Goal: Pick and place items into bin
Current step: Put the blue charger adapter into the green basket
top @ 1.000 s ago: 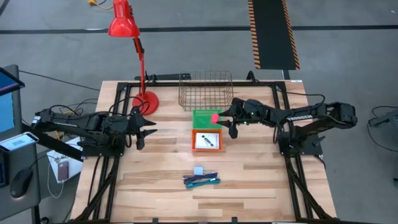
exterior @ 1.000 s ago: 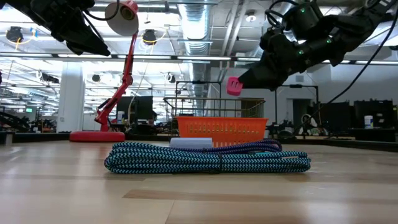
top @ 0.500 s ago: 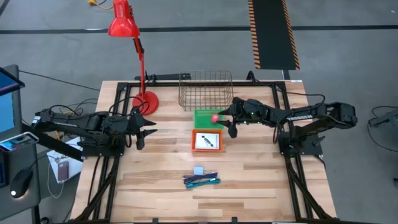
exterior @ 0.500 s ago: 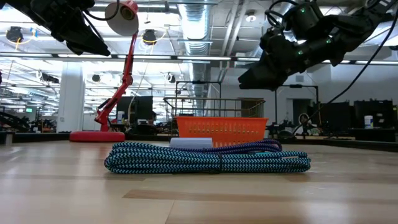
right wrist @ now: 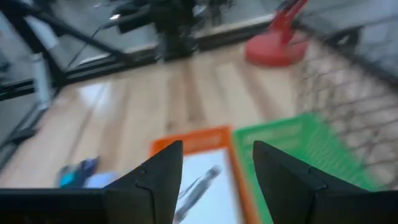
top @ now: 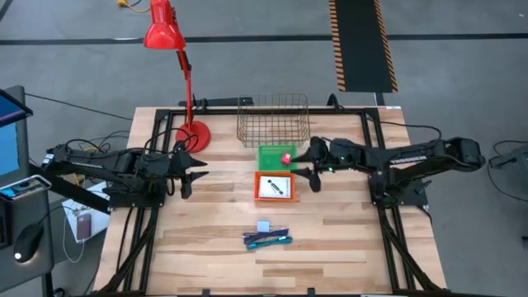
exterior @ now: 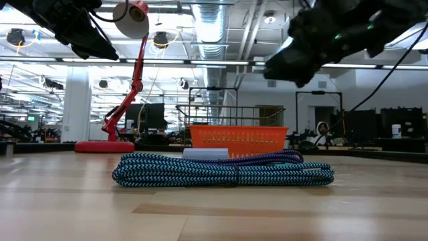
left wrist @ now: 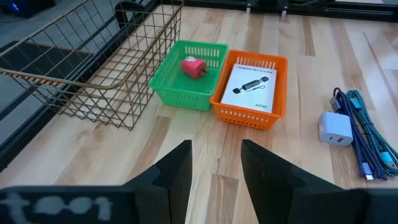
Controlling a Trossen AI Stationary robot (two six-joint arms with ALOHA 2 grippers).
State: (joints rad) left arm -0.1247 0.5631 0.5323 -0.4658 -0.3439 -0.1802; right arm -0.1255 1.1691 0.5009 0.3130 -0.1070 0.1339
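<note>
Nearest, braided blue-green cables (top: 268,239) beside a white charger block (top: 263,226); beyond, orange bin (top: 275,186) holding a white card (top: 275,187), then green bin (top: 276,157) containing the small red block (top: 286,158), released from the spread right gripper (top: 312,166), now withdrawn; left gripper (top: 191,167) spread, idle.

Wooden butcher-block table (top: 206,247), pale planks, black frame rails along its edges.

Landmark: orange bin (top: 275,186), sitting near table centre.
- Green bin (top: 272,157) touching the orange bin's far side (both are small slotted plastic baskets).
- Wire basket (top: 273,120) just beyond the green bin, toward the table's far edge.
- Red desk lamp (top: 191,134), round base resting left of the wire basket, well left of the orange bin.
- White charger block (top: 263,226) nearer than the orange bin, toward the front edge.
- Braided cables (top: 267,239), blue and teal bundle, just in front of the charger block.
</note>
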